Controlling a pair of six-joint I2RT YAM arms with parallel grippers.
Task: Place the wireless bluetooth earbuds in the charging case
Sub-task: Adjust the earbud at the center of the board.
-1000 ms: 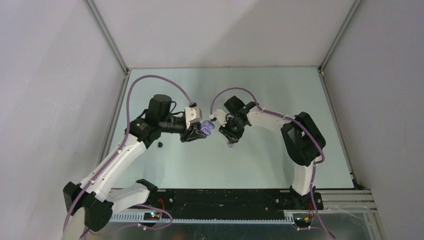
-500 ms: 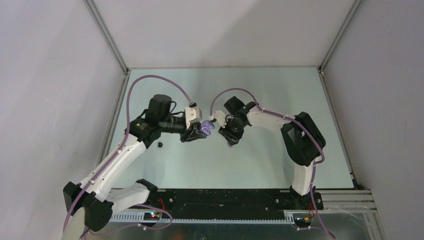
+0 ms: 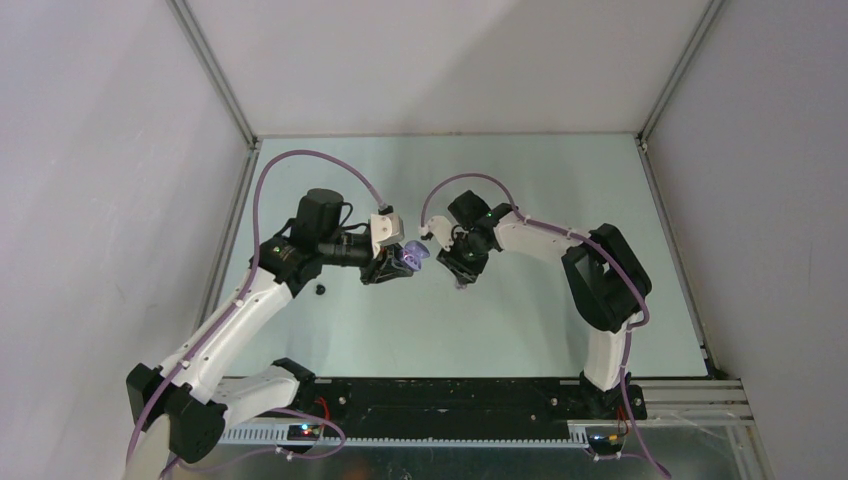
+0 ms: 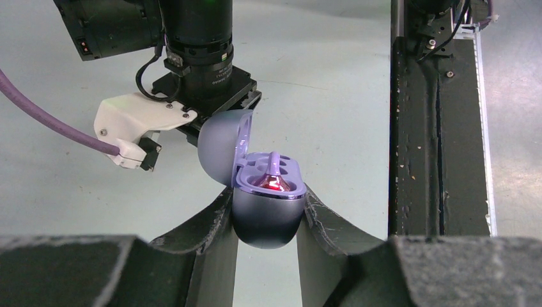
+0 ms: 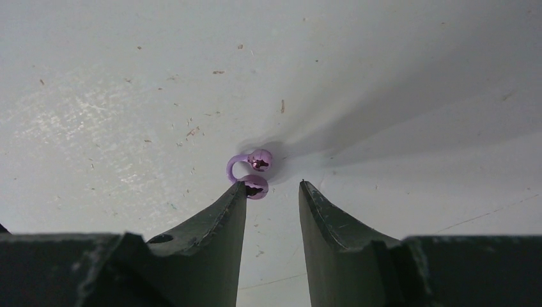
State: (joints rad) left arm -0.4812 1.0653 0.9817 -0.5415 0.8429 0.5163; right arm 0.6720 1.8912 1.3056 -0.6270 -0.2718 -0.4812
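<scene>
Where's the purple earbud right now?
In the right wrist view the purple earbud lies on the table just ahead of the open right gripper, by its image-left fingertip. From above: mid-table, right of the case in the left gripper.

My left arm [image 3: 235, 320] and right arm [image 3: 540, 237] show white links, black joints, 2 looping purple cables [image 3: 300, 155] and scuffed dark fingers [image 4: 204, 233].

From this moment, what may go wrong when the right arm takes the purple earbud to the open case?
The purple earbud lies by one fingertip of the open right gripper, off centre, so closing may flick it away. The left gripper pinches only the rounded lower shell of the charging case, so pressing a bud in may twist it.
</scene>
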